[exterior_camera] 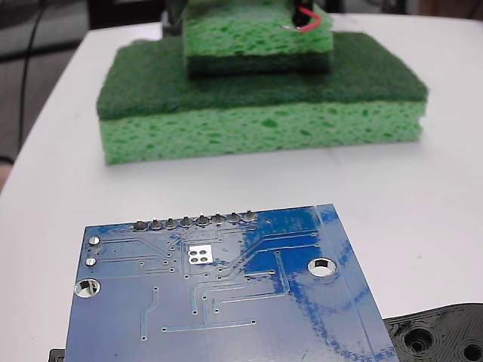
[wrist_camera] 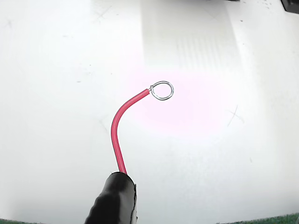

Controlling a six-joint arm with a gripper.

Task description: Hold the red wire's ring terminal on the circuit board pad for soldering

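A: Where is the tool?

B: In the fixed view only a dark bit of it [exterior_camera: 175, 16] shows at the top edge, in front of the upper of the stacked green sponges [exterior_camera: 260, 105]. Its fingers are out of sight, so I cannot tell whether they are spread or pressed together.

A: And the red wire?

B: In the wrist view the red wire [wrist_camera: 122, 126] comes out of a black sleeve [wrist_camera: 112, 200] at the bottom of the picture, rises, then bends to the right. The ring terminal [wrist_camera: 162, 90] sits at its tip, a small silver loop, with only white tabletop [wrist_camera: 56, 93] behind it. In the fixed view a short red piece shows at the top, just right of the tool and in front of the upper sponge.

A: Is the ring on the board?

B: No. The circuit board [exterior_camera: 226, 302] lies well apart from the tool, in the foreground of the fixed view, on the near side of the sponges. The pad [exterior_camera: 200, 254], a bright silver square with four dark holes, sits just below the row of grey solder points [exterior_camera: 196, 222], bare. A black perforated piece [exterior_camera: 441, 335] lies at the board's right corner.
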